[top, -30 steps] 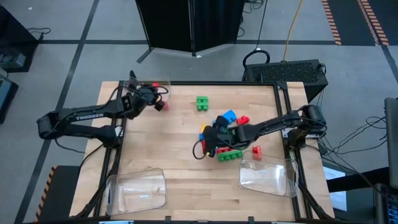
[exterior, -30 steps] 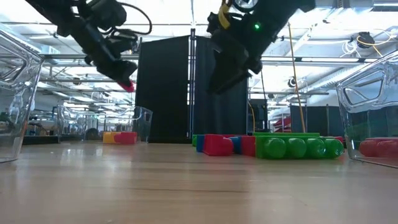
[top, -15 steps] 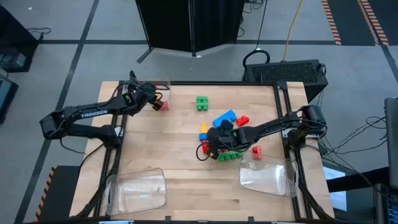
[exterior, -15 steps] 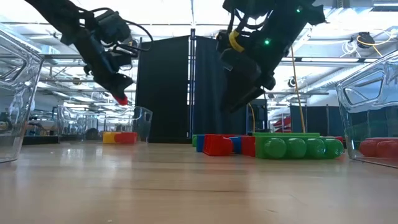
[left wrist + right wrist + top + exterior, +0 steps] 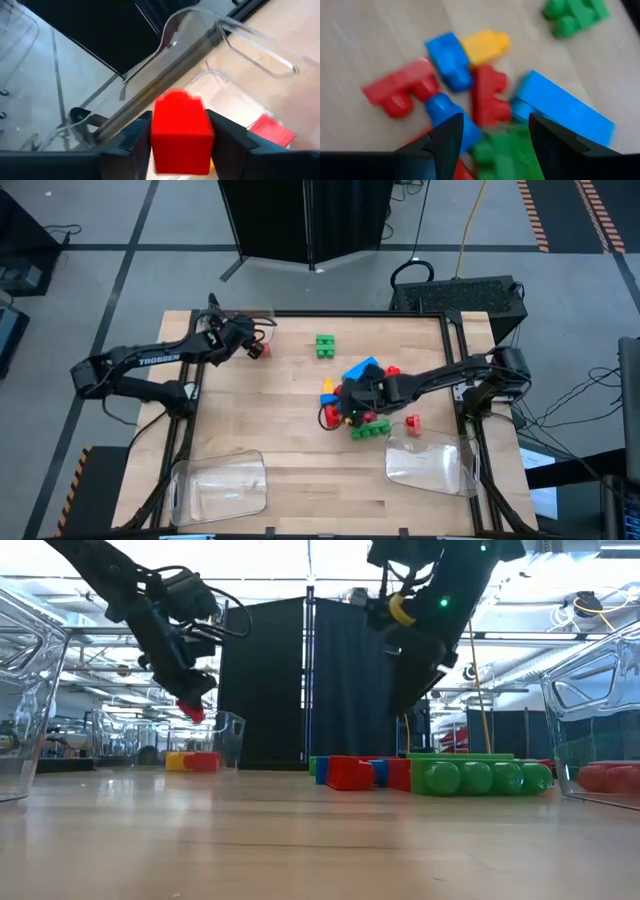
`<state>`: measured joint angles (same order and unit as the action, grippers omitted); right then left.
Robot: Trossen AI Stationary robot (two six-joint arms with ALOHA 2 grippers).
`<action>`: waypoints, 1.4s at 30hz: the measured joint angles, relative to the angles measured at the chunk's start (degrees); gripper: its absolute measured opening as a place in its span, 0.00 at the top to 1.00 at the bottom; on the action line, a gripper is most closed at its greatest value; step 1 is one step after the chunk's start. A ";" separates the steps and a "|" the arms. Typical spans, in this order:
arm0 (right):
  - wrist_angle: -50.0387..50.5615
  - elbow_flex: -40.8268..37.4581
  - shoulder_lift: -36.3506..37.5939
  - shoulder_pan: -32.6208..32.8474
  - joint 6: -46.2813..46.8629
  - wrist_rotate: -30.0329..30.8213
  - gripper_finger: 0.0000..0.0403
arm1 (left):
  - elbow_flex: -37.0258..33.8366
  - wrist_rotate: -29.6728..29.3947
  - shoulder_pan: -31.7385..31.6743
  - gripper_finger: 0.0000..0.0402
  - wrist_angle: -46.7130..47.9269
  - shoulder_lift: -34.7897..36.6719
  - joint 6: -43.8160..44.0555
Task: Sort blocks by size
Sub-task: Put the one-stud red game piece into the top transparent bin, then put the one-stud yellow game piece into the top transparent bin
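Now left claw (image 5: 181, 150) gripping small red block (image 5: 181, 131), right claw (image 5: 492, 140) part open above block pile (image 5: 358, 395)

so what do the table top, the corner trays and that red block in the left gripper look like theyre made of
Table top: looks like light wood in glued strips, matte; grain lines show.
Trays: clear, glossy, probably plastic; the wood shows through and the rims catch light.
Red block between the left gripper fingers: smooth, evenly coloured, moulded stud on top, so likely plastic.
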<state>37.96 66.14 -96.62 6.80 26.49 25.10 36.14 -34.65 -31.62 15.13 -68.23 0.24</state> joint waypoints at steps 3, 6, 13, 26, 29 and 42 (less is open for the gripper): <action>6.27 1.79 1.28 -1.28 -0.35 0.07 0.47 | -0.04 2.06 -1.32 0.49 -0.21 -0.62 0.97; 12.74 1.89 2.55 -2.87 -1.16 0.03 0.47 | -0.04 3.19 -2.76 0.43 -0.36 -0.87 2.38; 27.37 1.89 3.21 -7.19 0.35 0.27 0.47 | -0.04 3.16 -4.73 0.39 -1.08 -0.40 4.92; -15.03 1.96 -2.13 -15.19 -8.77 -15.54 0.48 | 3.48 10.75 0.95 0.39 -5.98 5.25 0.44; -16.40 1.91 -6.14 -15.35 -1.69 -15.90 0.49 | 3.48 10.69 2.04 0.39 -7.19 7.05 0.34; -15.47 7.16 -13.79 -11.10 15.35 -10.39 0.52 | 3.50 10.69 2.52 0.39 -7.69 8.73 -2.13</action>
<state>22.49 73.30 -110.41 -4.30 41.84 14.71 39.64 -23.97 -29.10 7.43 -59.51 -1.89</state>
